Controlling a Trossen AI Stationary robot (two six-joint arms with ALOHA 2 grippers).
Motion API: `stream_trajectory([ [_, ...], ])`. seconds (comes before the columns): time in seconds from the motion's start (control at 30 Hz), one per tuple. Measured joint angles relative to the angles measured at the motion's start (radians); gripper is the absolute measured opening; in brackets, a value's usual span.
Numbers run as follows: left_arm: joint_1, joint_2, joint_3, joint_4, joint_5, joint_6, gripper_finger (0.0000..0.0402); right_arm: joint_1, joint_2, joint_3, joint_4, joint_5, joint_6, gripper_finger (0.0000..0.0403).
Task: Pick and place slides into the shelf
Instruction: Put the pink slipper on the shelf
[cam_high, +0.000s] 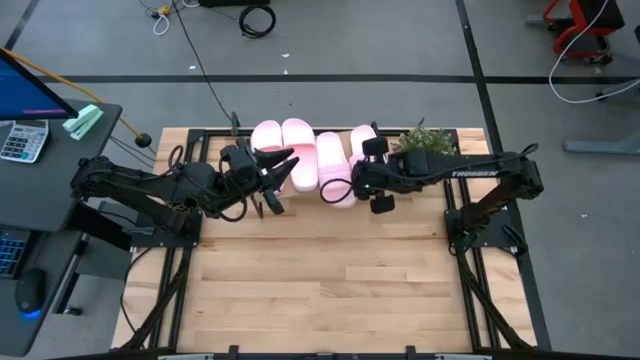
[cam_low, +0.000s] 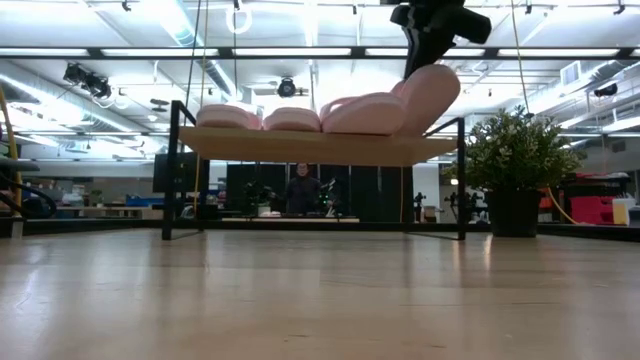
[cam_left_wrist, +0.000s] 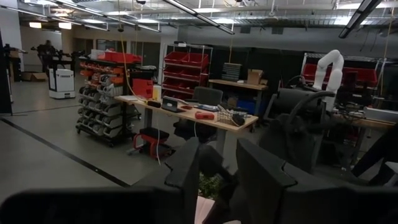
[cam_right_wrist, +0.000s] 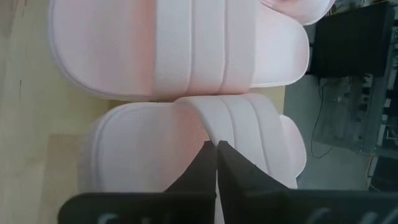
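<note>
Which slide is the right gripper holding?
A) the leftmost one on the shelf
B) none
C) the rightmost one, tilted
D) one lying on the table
B: the right gripper is shut on nothing, just over the rightmost slide, which leans tilted at the right end of the shelf.

Four pink slides (cam_high: 308, 152) lie in a row on the shelf (cam_high: 215, 140) at the table's far edge. Left gripper (cam_high: 283, 170) sits at the two left slides. Right gripper (cam_high: 372, 172) is over the right-hand slide, beside the potted plant (cam_high: 428, 140).
</note>
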Motion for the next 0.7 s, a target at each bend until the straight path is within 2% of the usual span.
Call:
stream_trajectory([
  [0.33,0.000,0.000,0.000,0.000,0.000,0.000,0.0117,-0.033,0.001,0.000,-0.024,-0.095,0.001,0.0050],
  [0.7,0.000,0.000,0.000,0.000,0.000,0.000,0.0119,-0.021,0.001,0.000,-0.067,-0.098,0.002,0.0101],
])
